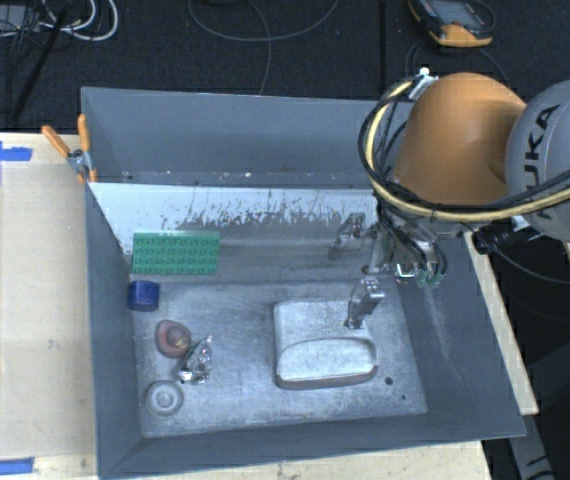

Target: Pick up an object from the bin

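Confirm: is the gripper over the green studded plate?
No, the gripper hangs by the grey pad; the green plate lies far left.

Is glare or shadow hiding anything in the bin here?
Camera view: a bright glare band runs along the bin's back wall, above the green studded plate; a thin dark shadow edges the pale flat pad by the hand; nothing is hidden.

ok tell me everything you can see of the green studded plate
The green plate is a flat rectangle, plastic by its look, covered in rows of small studs. It lies studs up at the bin's left rear, along the foot of the back wall. A small blue cylinder sits just in front of its left end; contact cannot be told.
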`<state>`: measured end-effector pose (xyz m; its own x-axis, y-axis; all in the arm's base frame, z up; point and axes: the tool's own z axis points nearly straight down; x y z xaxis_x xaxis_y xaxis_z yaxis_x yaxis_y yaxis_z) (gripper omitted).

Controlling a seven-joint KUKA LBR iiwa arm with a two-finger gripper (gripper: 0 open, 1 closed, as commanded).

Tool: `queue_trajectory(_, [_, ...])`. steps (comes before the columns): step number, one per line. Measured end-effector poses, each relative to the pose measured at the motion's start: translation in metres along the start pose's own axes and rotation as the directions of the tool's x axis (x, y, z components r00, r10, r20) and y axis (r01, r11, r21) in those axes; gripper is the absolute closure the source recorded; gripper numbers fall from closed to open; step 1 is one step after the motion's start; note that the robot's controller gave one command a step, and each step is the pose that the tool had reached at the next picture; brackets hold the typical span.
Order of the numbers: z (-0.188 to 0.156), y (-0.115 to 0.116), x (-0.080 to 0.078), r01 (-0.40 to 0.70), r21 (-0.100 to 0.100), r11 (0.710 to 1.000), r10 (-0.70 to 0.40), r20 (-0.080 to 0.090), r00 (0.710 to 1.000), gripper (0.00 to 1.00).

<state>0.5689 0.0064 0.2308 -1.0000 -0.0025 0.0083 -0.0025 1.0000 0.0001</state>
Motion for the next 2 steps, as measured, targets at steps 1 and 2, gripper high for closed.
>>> queue_trajectory(1, [-0.021, -0.044, -0.005, 0.033, 0.001, 0.999, -0.033, 0.011, 0.999, 0.00])
queue_trajectory(2, [0.060, 0.022, 0.000, 0.066, -0.003, 0.998, -0.066, 0.000, 0.998, 0.00])
